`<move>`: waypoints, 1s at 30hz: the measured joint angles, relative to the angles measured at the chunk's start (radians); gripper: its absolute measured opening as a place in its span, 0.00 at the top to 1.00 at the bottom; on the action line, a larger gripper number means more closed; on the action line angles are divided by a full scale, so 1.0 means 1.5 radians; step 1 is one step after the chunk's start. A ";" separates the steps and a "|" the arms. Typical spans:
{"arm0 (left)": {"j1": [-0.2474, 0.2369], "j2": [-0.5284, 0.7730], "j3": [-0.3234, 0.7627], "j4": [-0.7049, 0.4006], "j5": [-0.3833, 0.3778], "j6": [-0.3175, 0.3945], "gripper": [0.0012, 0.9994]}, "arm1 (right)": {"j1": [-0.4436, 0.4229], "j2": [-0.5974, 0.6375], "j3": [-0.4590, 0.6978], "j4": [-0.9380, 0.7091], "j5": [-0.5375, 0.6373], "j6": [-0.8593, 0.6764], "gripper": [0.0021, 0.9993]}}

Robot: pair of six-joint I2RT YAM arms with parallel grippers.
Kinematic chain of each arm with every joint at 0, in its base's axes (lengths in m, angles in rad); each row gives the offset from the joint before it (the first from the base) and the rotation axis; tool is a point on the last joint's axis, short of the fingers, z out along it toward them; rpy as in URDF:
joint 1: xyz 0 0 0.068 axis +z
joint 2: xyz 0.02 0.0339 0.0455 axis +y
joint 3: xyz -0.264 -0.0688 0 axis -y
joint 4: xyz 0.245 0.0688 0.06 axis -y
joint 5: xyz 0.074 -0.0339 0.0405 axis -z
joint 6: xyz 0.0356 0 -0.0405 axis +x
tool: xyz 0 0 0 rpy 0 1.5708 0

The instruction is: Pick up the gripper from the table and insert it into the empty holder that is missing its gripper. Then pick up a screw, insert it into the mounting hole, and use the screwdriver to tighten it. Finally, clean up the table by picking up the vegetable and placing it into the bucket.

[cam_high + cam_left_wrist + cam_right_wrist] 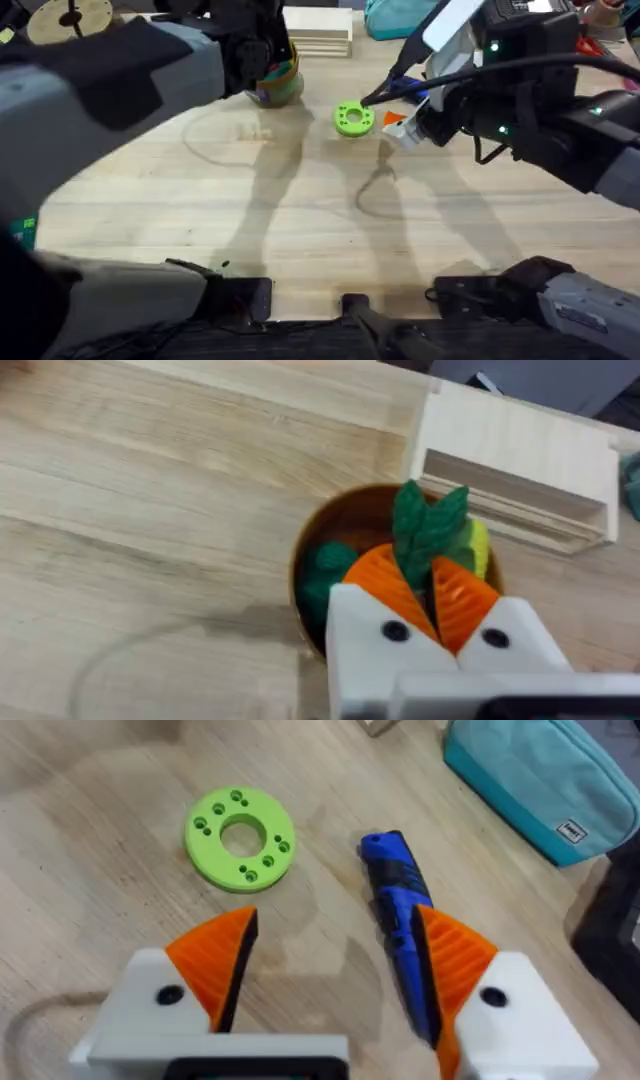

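My left pincer (pixel 437 610) is clenched on the vegetable (pixel 425 530), its green leafy end standing up from between the orange ribbed pads, directly over the bucket (pixel 345 520), where a dark-green knitted toy already lies just below the fingertips. The vegetable looks soft, light and yarn-textured, so I judge it will squash, not slip, and will drop cleanly once let go; a hold at the leafy end, as here, seems right. My right pincer (pixel 335 965) hangs released, its jaws wide apart, with the blue screwdriver (pixel 400 920) lying on the wooden desk (pixel 100 840) beside one finger and a flat bright-green disc (pixel 240 837), ringed with small holes, just ahead. The screwdriver looks rigid, smooth plastic, best taken around its thick barrel.
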 joint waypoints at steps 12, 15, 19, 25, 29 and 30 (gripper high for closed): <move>0.040 0.059 0.000 0.033 0.073 0.009 0.15 | 0.000 0.000 0.000 0.000 0.000 0.000 0.10; 0.041 0.058 0.000 0.033 0.076 0.009 0.02 | 0.000 0.000 0.000 -0.001 0.000 0.020 0.10; 0.040 0.041 0.000 0.013 0.083 0.023 0.01 | 0.000 -0.008 0.009 -0.066 0.017 0.080 0.10; 0.040 -0.114 0.000 -0.133 0.105 0.063 0.01 | 0.000 -0.082 0.107 -0.272 0.032 0.160 0.10; 0.040 -0.265 0.000 -0.310 0.159 0.083 0.01 | 0.000 -0.153 0.188 -0.399 0.033 0.259 0.06; 0.040 -0.295 0.001 -0.354 0.173 0.085 0.01 | 0.000 -0.169 0.198 -0.422 0.033 0.279 0.06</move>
